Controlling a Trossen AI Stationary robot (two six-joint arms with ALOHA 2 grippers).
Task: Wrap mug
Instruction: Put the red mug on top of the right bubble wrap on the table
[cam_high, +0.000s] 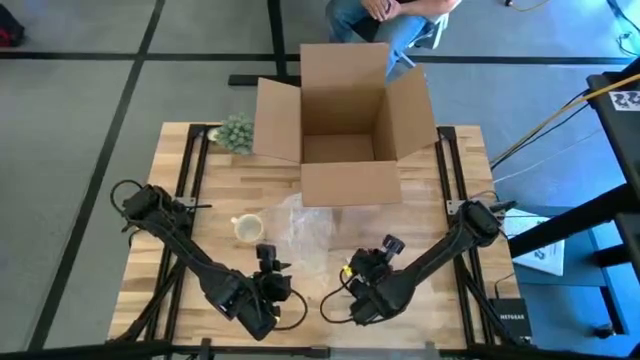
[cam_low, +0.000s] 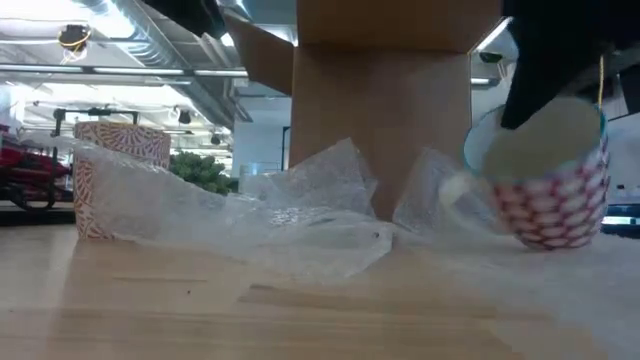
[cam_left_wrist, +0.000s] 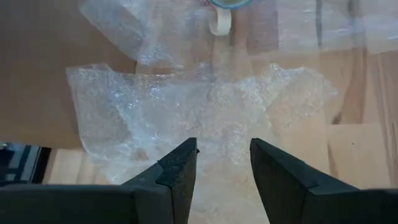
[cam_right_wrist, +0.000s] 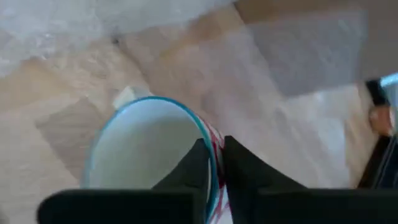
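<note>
The open cardboard box (cam_high: 345, 110) sits at the counter's far edge, seemingly empty and probably waiting for the packed piece. Bubble wrap (cam_high: 305, 225) is spread at mid-counter, ready as padding. The patterned mug (cam_low: 550, 180), empty and tilted, is toward the near edge, where the right claw (cam_right_wrist: 216, 146) pinches its rim. The left claw (cam_left_wrist: 224, 152) hovers open over the wrap.

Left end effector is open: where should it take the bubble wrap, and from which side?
Probably the crumpled near edge of the bubble wrap, approached straight ahead from the left end effector: that edge faces the open fingers and lies clear of the mug.
</note>
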